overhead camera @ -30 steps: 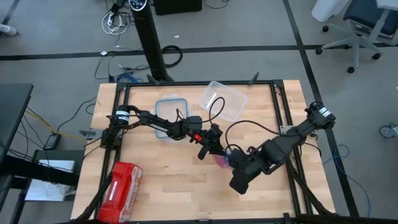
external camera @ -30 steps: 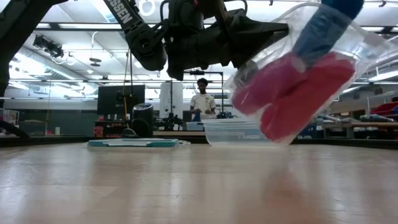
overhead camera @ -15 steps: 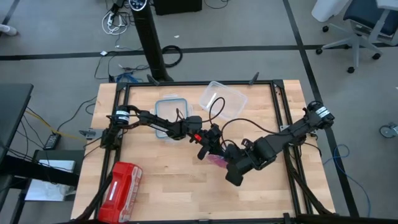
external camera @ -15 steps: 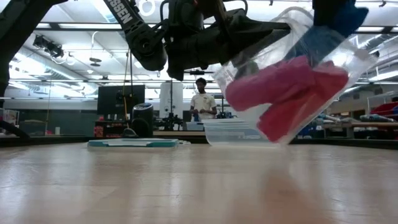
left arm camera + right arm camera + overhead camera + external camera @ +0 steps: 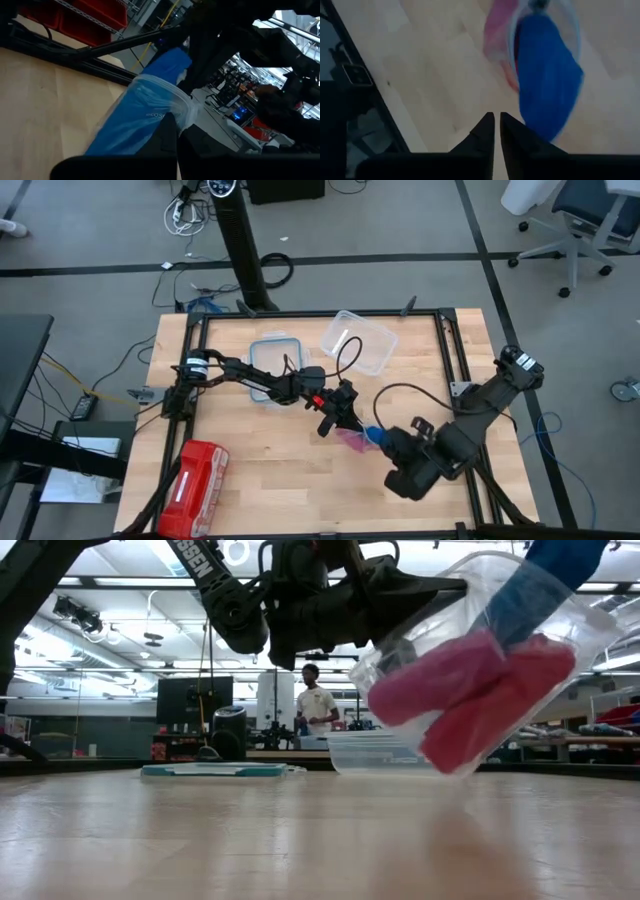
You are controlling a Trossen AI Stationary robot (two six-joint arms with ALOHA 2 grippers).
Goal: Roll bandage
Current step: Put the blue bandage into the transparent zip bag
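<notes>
Since the earlier frames the right gripper [image 5: 392, 477] has drawn back from the clear plastic bag [image 5: 480, 660] toward the table's near right side, leaving the bandage [image 5: 547, 80] behind; its fingers [image 5: 485, 131] stand only a sliver apart, grasping nothing. The left gripper [image 5: 345, 417] stays clenched on the bag's edge, holding it tilted above the wooden table [image 5: 270, 460]. The blue bandage sticks out of the bag's mouth, above red-pink fabric rolls [image 5: 470, 690] inside.
</notes>
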